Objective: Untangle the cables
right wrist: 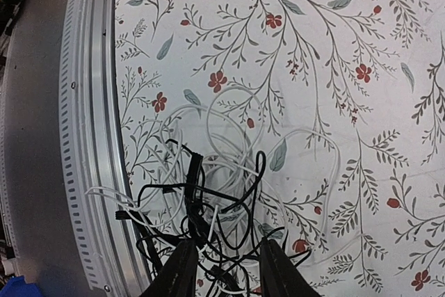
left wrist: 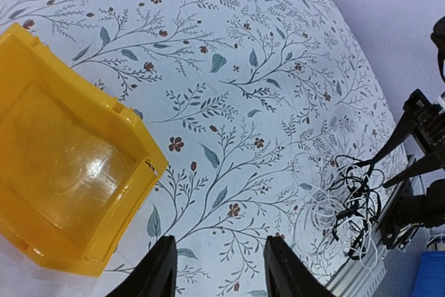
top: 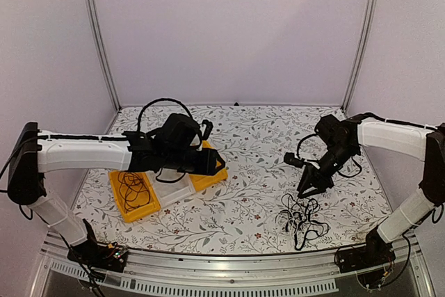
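Observation:
The tangled cables (top: 301, 215) lie in a heap near the table's front edge on the right, black strands woven with a pale one. In the right wrist view the cables (right wrist: 208, 193) spread right below my right gripper (right wrist: 226, 269). Its jaws stand open, with black strands lying between the fingers (right wrist: 182, 269). From above, the right gripper (top: 306, 189) hovers just behind the heap. One black cable (top: 132, 187) lies coiled in a yellow bin (top: 119, 203). My left gripper (left wrist: 221, 269) is open and empty above bare table, with the cables (left wrist: 348, 199) far to its right.
A second yellow bin (left wrist: 62, 172) is just left of the left gripper, and it looks empty. A pale tray (top: 182, 190) sits between the two yellow bins. The metal rail (right wrist: 90, 137) of the table's front edge runs close beside the tangle.

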You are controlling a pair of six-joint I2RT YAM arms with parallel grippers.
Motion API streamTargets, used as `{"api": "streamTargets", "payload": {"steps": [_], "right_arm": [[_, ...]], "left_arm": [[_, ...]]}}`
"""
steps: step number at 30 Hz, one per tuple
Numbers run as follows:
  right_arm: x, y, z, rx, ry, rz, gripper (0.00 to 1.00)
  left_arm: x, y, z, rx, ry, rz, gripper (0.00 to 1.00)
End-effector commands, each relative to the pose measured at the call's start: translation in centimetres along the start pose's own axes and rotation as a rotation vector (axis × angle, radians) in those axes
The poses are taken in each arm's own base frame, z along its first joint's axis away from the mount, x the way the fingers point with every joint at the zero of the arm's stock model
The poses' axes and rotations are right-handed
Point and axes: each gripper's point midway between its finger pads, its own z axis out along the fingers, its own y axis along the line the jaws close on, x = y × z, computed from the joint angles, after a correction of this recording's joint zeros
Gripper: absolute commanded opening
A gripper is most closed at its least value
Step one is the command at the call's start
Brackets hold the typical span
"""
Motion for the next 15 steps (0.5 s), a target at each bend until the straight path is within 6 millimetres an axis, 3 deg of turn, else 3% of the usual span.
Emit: {"api": "streamTargets", "payload": {"steps": [1, 6, 8, 11, 15], "right_arm": [[-2.9, 0.3, -0.4, -0.065, -0.063, 0.008, 0.35], [-5.9, -1.1, -1.0, -0.097, -0.086, 0.133, 0.35], [-6.1, -1.6, -0.5, -0.131, -0.043, 0.188, 0.35], [-5.5, -1.2, 0.1, -0.193, 0.056, 0.232, 0.36], [-3.2, -0.4, 1.7, -0.234, 0.203, 0.233, 0.37]], "left_arm": [[-2.8, -1.3, -1.9, 0.023, -0.095, -0.023, 0.46], [-3.0, -0.6, -3.1, -0.001, -0.122, -0.045, 0.46], [-2.9, -0.3, -3.6, -0.012, -0.129, -0.050, 0.46], [-2.7, 0.4, -4.1, -0.035, -0.133, -0.060, 0.46], [-2.0, 1.5, -4.8, -0.059, -0.140, -0.093, 0.46]]}}
